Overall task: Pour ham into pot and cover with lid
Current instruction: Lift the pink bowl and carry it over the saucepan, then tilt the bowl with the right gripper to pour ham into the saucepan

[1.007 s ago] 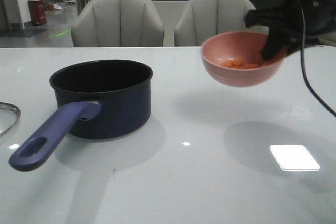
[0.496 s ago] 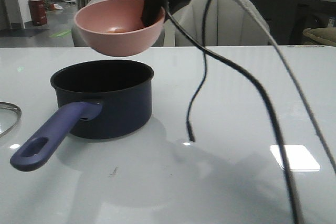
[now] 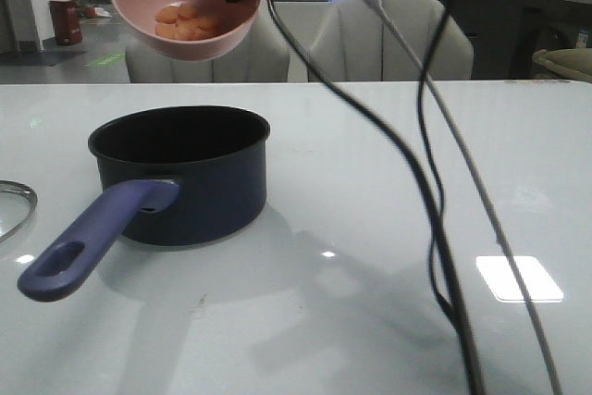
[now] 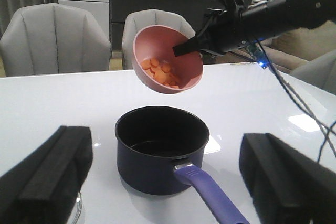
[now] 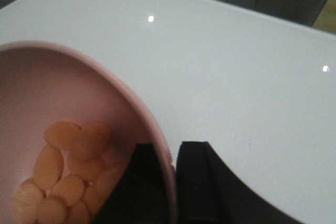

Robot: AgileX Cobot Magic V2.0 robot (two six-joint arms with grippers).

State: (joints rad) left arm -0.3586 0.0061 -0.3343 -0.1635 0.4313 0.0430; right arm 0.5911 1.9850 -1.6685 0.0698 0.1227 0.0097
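The right gripper [image 5: 167, 182] is clamped on the rim of the pink bowl [image 3: 183, 5], tilted above the pot [image 3: 180, 173]. The ham [image 3: 185, 21] lies inside the bowl. The left gripper [image 4: 167, 182] has its fingers wide apart.

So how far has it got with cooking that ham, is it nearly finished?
About halfway. Done: the right gripper has pinched the rim of the pink bowl and holds it tilted above the pot. In hand: the pour; the ham sits inside the bowl and the pot looks empty. Left: tipping it in, then fetching the lid, lying at the table's left edge.
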